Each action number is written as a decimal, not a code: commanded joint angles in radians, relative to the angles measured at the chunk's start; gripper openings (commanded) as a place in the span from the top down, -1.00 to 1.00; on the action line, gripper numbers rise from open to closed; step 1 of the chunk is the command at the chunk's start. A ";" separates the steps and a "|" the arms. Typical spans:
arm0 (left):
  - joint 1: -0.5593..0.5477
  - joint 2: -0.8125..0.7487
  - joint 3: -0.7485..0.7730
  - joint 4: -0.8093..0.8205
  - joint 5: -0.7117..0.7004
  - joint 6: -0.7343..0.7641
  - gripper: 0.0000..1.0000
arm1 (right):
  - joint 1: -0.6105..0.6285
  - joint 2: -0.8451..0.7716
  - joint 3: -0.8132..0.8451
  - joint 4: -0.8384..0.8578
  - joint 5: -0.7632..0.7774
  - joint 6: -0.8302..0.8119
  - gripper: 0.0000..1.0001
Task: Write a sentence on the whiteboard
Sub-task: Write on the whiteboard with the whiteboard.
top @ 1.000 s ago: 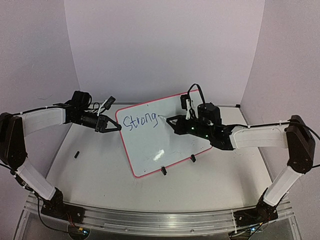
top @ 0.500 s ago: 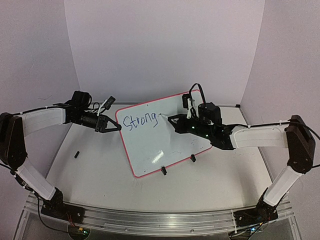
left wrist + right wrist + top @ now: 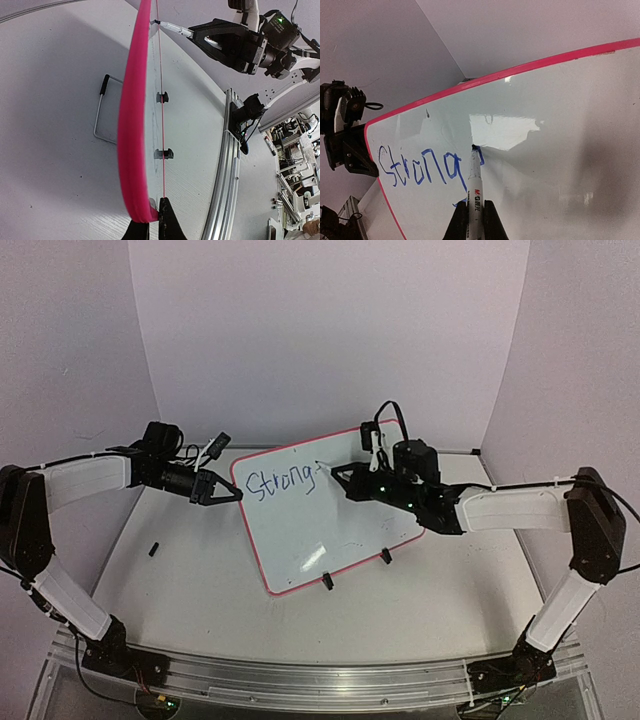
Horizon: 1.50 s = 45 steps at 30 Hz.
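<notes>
At L edge of whiteboard (image 3: 330,535), L gripper (image 3: 233,496) pinches it; R gripper (image 3: 338,475) grips marker (image 3: 474,186), tip at end of lettering (image 3: 420,170).

The place is identified as a robotics lab, arranged as an enclosed test cell. Two robot arms, a left arm (image 3: 90,475) and a right arm (image 3: 510,508), are bolted to an aluminium rail (image 3: 300,680) at the near edge of a white table (image 3: 200,580). The table is closed off at the back and at both sides by plain pale panels (image 3: 320,340). Exposed cables (image 3: 392,405) are routed along the arms, and a green status light (image 3: 278,20) is lit on the right arm. Beyond the rail, in the left wrist view, cluttered benches (image 3: 295,160) with equipment are seen. Their contents are too small to be identified.
</notes>
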<state>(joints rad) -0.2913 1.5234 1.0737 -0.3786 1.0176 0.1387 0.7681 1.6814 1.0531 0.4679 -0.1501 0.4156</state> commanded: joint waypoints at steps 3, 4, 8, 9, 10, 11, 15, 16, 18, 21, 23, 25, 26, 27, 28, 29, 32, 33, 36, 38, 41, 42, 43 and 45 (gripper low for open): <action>-0.003 -0.002 0.047 0.014 -0.030 0.072 1.00 | -0.006 0.027 0.019 0.015 -0.037 0.000 1.00; -0.003 0.000 0.047 0.015 -0.030 0.072 1.00 | -0.006 0.020 0.006 0.015 -0.037 0.003 1.00; -0.003 0.001 0.047 0.015 -0.029 0.072 1.00 | -0.005 0.001 -0.023 0.015 -0.038 0.013 1.00; -0.003 0.001 0.048 0.015 -0.028 0.073 1.00 | -0.004 0.000 -0.027 0.015 -0.037 0.015 1.00; -0.003 0.001 0.046 0.016 -0.029 0.073 1.00 | -0.003 -0.004 -0.034 0.015 -0.037 0.019 1.00; -0.003 0.001 0.048 0.016 -0.029 0.073 1.00 | -0.004 -0.010 -0.047 0.016 -0.037 0.023 1.00; -0.003 0.004 0.048 0.015 -0.029 0.073 1.00 | -0.004 -0.022 -0.077 0.016 -0.032 0.031 1.00; -0.004 0.004 0.048 0.015 -0.028 0.072 1.00 | -0.004 -0.026 -0.084 0.017 -0.030 0.033 1.00; -0.003 0.005 0.047 0.015 -0.028 0.072 1.00 | -0.004 -0.035 -0.094 0.017 -0.018 0.034 1.00; -0.003 0.008 0.048 0.016 -0.028 0.072 1.00 | -0.004 -0.051 -0.103 0.017 0.005 0.027 1.00; -0.003 0.008 0.048 0.015 -0.028 0.072 1.00 | -0.004 -0.063 -0.105 0.016 0.024 0.020 1.00; -0.003 0.007 0.048 0.016 -0.028 0.072 1.00 | -0.004 -0.070 -0.100 0.013 0.051 0.015 1.00; -0.003 0.007 0.048 0.015 -0.028 0.073 1.00 | -0.003 -0.072 -0.096 0.010 0.058 0.013 1.00; -0.003 0.007 0.048 0.015 -0.028 0.073 1.00 | -0.003 -0.076 -0.088 0.006 0.071 0.003 1.00; -0.003 0.007 0.048 0.015 -0.028 0.073 1.00 | -0.004 -0.079 -0.082 0.004 0.080 0.000 1.00; -0.003 0.007 0.048 0.015 -0.028 0.073 1.00 | -0.004 -0.081 -0.078 0.004 0.081 -0.004 1.00; -0.003 0.006 0.047 0.015 -0.028 0.073 1.00 | -0.004 -0.093 -0.057 0.006 0.081 -0.017 1.00; -0.003 0.006 0.048 0.016 -0.028 0.072 1.00 | -0.004 -0.095 -0.054 0.007 0.081 -0.019 1.00; -0.003 0.007 0.048 0.016 -0.027 0.072 1.00 | -0.004 -0.095 -0.033 0.007 0.075 -0.033 1.00; -0.003 0.005 0.048 0.015 -0.027 0.073 1.00 | -0.004 -0.090 -0.024 0.007 0.072 -0.036 1.00; -0.003 0.004 0.047 0.015 -0.028 0.073 1.00 | -0.006 -0.075 -0.008 0.008 0.067 -0.041 1.00; -0.003 0.006 0.048 0.015 -0.027 0.073 1.00 | -0.005 -0.070 -0.005 0.008 0.064 -0.041 1.00; -0.003 0.006 0.048 0.015 -0.027 0.072 1.00 | -0.006 -0.066 -0.001 0.008 0.062 -0.043 1.00; -0.004 0.007 0.049 0.015 -0.028 0.073 1.00 | -0.006 -0.058 0.006 0.009 0.060 -0.044 1.00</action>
<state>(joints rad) -0.2916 1.5265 1.0794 -0.3859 1.0180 0.1421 0.7681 1.6230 1.0100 0.4614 -0.0940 0.3912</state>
